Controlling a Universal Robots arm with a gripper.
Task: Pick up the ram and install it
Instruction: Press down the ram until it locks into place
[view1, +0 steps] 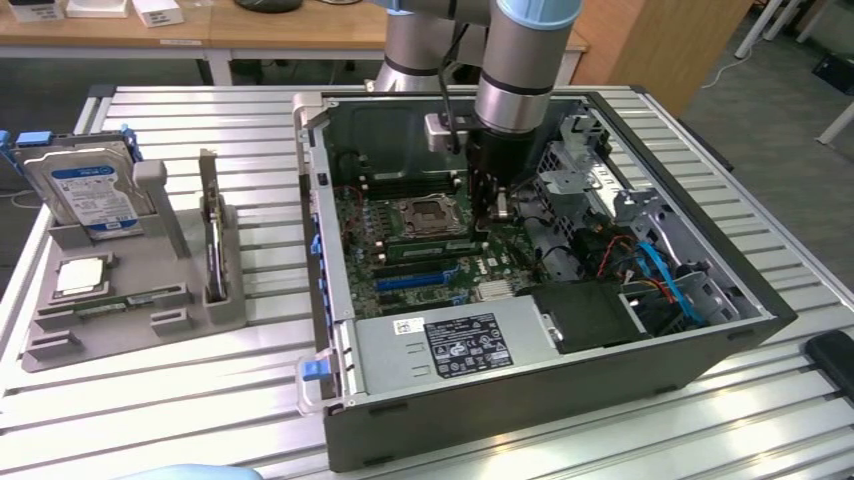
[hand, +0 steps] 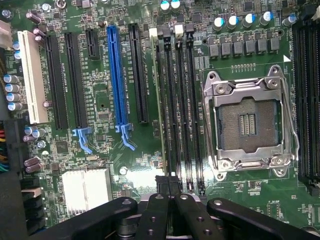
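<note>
The fingers (hand: 164, 186) are shut on nothing at the memory slots (hand: 181, 100) beside the processor socket (hand: 247, 125).

The desk (view1: 174, 410) carries one computer case (view1: 534, 400), one hard drive (view1: 94, 190), one expansion card (view1: 211, 240), one processor chip (view1: 80, 275) and one ram (view1: 127, 299). The motherboard (hand: 102, 145) has one processor socket (hand: 247, 122), one blue slot (hand: 116, 75) and one white slot (hand: 29, 75).

The holder (view1: 123, 342) lies at the exterior view's left of the case (view1: 534, 400), the jaws seemingly low over its motherboard (hand: 100, 150).
</note>
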